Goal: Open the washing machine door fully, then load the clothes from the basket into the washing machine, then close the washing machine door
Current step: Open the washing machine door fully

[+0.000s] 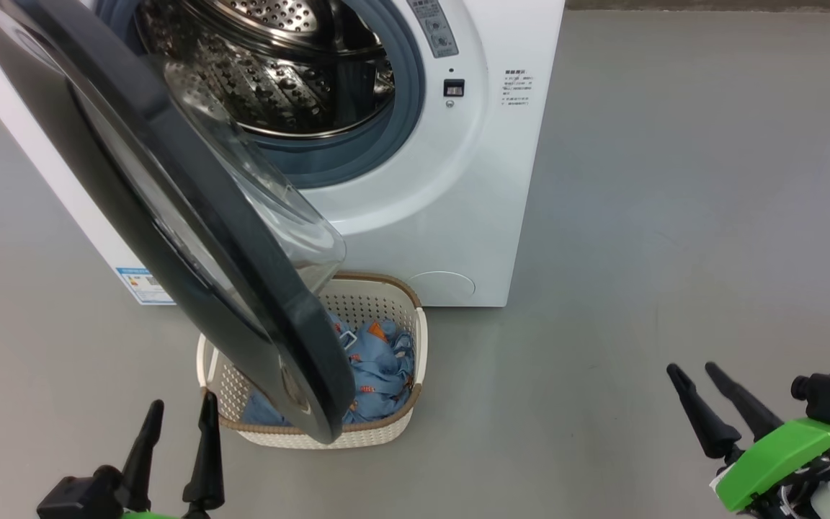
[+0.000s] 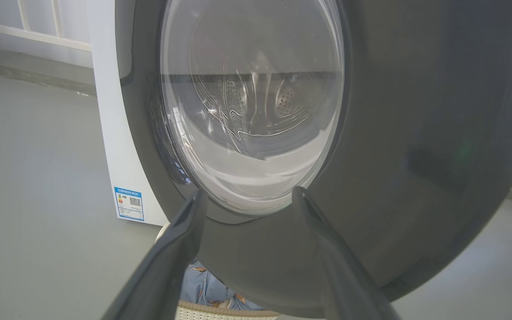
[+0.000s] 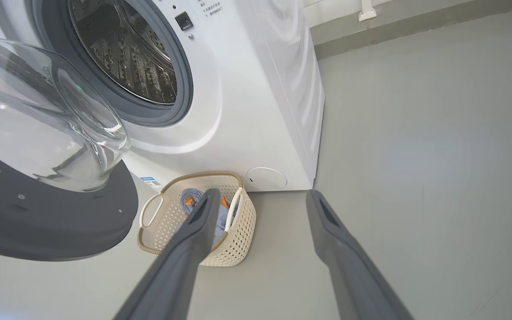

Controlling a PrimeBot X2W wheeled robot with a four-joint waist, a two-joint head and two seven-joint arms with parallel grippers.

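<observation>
Head view shows left pincer (image 1: 183, 401) and right pincer (image 1: 691, 367) spread wide, empty, door (image 1: 199, 194) open above basket (image 1: 375, 297).

clothes (image 3: 189, 202) in basket (image 3: 238, 240) beside washing machine (image 3: 247, 111)

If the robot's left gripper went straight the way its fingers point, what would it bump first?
Most likely the washing machine door: the open left gripper points at its black outer face, by the bottom of the glass window. How far away is unclear.
</observation>
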